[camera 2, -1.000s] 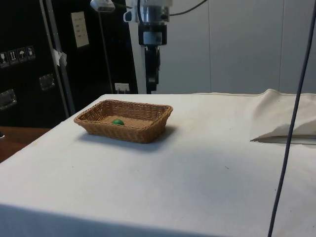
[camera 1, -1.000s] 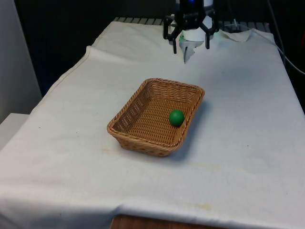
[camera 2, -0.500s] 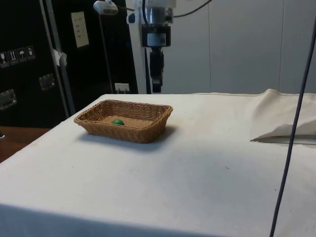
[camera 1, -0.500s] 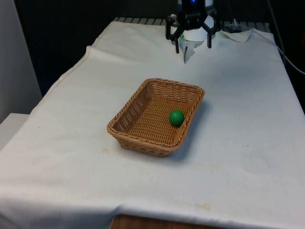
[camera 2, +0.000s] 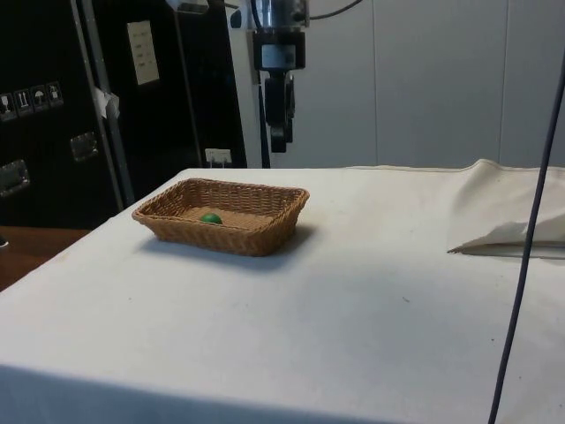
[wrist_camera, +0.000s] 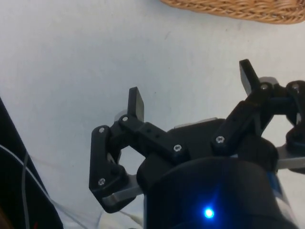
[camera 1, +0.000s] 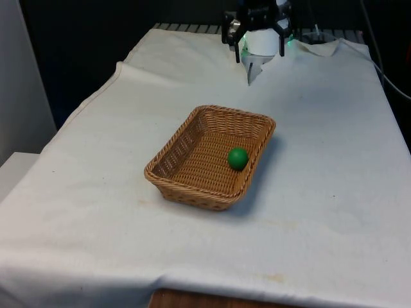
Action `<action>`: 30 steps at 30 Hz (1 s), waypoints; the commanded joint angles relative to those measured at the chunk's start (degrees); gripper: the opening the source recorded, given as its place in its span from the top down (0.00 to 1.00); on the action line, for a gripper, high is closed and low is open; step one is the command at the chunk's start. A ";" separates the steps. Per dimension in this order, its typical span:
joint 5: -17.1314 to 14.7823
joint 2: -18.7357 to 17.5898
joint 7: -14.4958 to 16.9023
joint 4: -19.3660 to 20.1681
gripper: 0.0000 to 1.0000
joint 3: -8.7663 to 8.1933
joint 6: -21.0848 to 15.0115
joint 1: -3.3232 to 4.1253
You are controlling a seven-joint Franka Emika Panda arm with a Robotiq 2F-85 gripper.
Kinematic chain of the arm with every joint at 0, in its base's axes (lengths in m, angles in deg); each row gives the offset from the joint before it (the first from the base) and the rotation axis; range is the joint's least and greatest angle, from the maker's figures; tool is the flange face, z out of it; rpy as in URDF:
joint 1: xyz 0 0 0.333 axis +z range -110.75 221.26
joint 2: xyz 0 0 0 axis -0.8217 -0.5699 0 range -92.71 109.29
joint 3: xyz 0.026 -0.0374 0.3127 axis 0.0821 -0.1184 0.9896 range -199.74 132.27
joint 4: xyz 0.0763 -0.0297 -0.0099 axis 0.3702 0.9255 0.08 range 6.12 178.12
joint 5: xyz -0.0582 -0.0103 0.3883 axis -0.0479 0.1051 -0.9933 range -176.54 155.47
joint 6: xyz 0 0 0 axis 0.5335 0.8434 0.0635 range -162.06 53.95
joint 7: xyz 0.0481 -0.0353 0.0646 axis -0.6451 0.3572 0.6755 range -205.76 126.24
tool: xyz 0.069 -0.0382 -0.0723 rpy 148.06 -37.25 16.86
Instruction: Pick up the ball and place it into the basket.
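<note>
A green ball (camera 1: 237, 158) lies inside the brown wicker basket (camera 1: 190, 190), near its wall on the front view's right. The side view shows the ball (camera 2: 210, 218) low behind the basket's near wall (camera 2: 231, 238). My gripper (camera 1: 259, 52) hangs open and empty high over the table, just beyond the basket. In the side view the gripper (camera 2: 279, 141) is above and behind the basket's far rim. The wrist view has both fingers spread wide around the gripper's middle (wrist_camera: 191, 90), over bare cloth, with the basket's rim (wrist_camera: 238, 10) past the fingertips.
A rumpled fold of white cloth (camera 2: 508, 221) lies at the far end of the table, near the robot's base. A thin dark cable (camera 2: 521, 265) hangs close to the side camera. The table drops off on the front view's left (camera 1: 83, 106).
The open gripper has barely moved. The ball and basket have not moved.
</note>
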 commanded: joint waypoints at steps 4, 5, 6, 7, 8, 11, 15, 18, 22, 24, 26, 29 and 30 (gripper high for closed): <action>0.92 0.40 -1.20 0.06 0.00 0.00 0.46 -0.11; 1.20 0.57 -1.55 0.06 0.00 0.00 0.69 -0.11; 2.92 1.03 -3.04 0.17 0.00 0.00 1.09 -0.34; 3.15 1.20 -3.38 0.23 0.00 0.00 1.20 -0.34; 3.44 1.26 -3.72 0.29 0.00 0.00 1.32 -0.40; 4.30 1.49 -4.81 0.40 0.00 0.00 1.49 -0.40; 4.87 1.49 -6.13 0.29 0.00 0.00 1.60 -0.40; 4.93 1.26 -6.99 0.23 0.00 0.00 1.55 -0.40; 3.95 1.38 -7.33 0.34 0.00 0.00 1.38 -0.29; 4.81 1.15 -8.77 0.17 0.00 0.00 1.38 -0.40; 4.87 1.15 -9.34 0.11 0.00 0.00 1.32 -0.40; 5.10 1.43 -10.49 0.00 0.00 0.06 1.55 -0.34; 5.16 1.55 -10.60 0.00 0.00 0.06 1.60 -0.40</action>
